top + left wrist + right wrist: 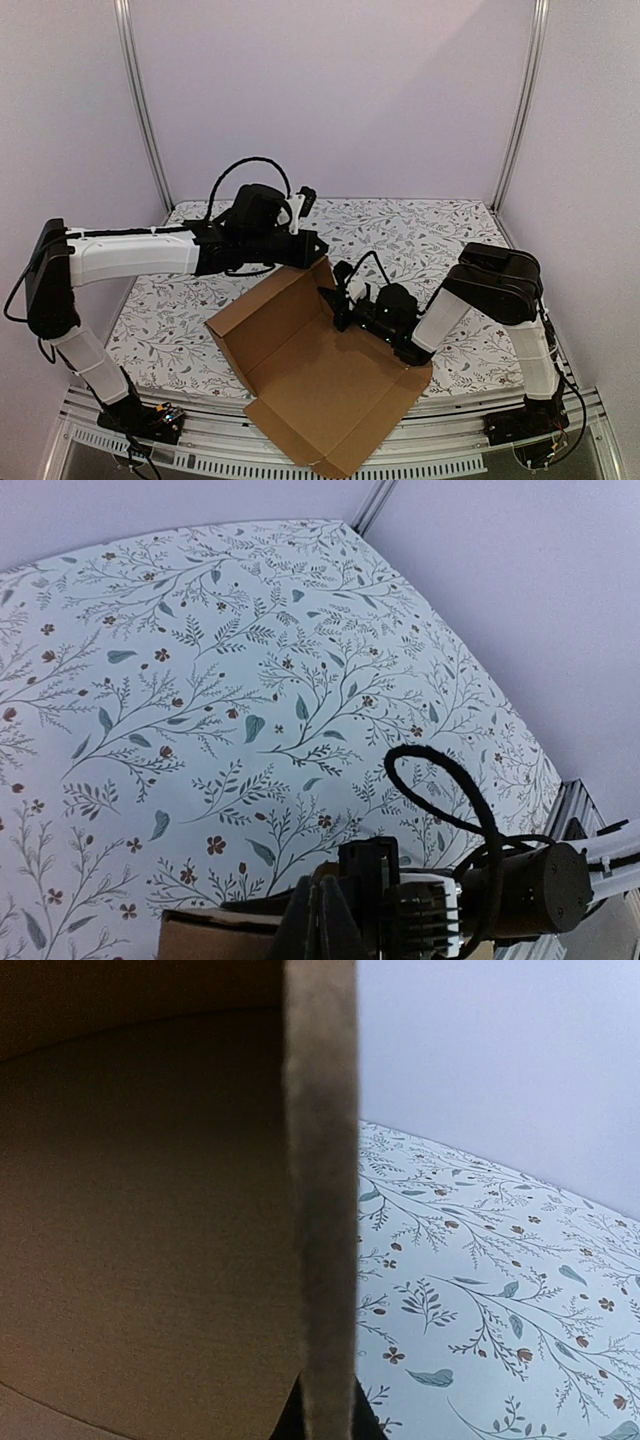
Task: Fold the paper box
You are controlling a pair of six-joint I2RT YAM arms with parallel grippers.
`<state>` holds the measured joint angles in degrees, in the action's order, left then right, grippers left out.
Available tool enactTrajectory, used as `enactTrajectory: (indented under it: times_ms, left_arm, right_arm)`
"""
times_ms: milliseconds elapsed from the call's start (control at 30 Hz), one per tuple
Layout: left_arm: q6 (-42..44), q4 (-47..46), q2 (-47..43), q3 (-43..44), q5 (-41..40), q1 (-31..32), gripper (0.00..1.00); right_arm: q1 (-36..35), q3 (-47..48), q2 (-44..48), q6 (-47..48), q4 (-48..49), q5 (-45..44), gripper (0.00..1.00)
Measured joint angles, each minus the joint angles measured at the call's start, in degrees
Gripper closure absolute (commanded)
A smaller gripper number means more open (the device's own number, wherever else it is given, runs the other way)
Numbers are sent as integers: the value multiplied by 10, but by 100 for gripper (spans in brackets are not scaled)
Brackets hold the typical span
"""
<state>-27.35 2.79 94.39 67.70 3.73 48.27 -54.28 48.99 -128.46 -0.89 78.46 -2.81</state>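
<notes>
The paper box [320, 390] was plain matte brown corrugated cardboard, unprinted, its cut edges straight and its corners sharp. It lay at the near middle of the table, between the 2 arms. Its broad base panel was flat on the cloth, with its near corner reaching out over the metal rail [400, 465] at the table's front. A long panel rose from the base's far-left side, standing tilted and showing its smooth inner face. A narrower flap lay folded outward low on the left.

The left gripper [318, 247], black and blunt on a white-shelled arm, sat at the top far corner of that raised panel. Its fingers were pressed together on the cardboard's top edge, which ran right up to them in the left wrist view.

The right gripper [338, 300], also black, met the same panel lower down on its right-hand edge. In the right wrist view its 2 dark fingertips pinched that edge. The edge stood straight up through the middle of the picture, rough and fibrous, with the panel's shadowed inner face filling the left side.

The tablecloth [430, 230] was white, printed with fine grey-green sprigs, leaves and small rust-brown flowers. Pale lilac walls [330, 90] closed in the space, with slim aluminium posts [140, 110] at the corners.
</notes>
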Motion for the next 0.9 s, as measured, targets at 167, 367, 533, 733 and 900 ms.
enactTrajectory:
  times_ms: [167,367,533,733,900]
  left_arm:
    - [-1,-10,9,4,8,2,98]
    - [2,-9,14,8,4,9,99]
    - [3,-8,14,8,-3,19,100]
    - [4,-4,14,8,-17,36,100]
    - [4,-1,14,7,-26,44,100]
  right_arm:
    - [0,0,-3,12,0,0,82]
    - [0,-6,-4,17,-5,-3,79]
    - [0,-19,-3,19,-6,-6,77]
    - [0,-27,18,26,-12,-14,77]
    - [0,-28,60,29,-14,-14,77]
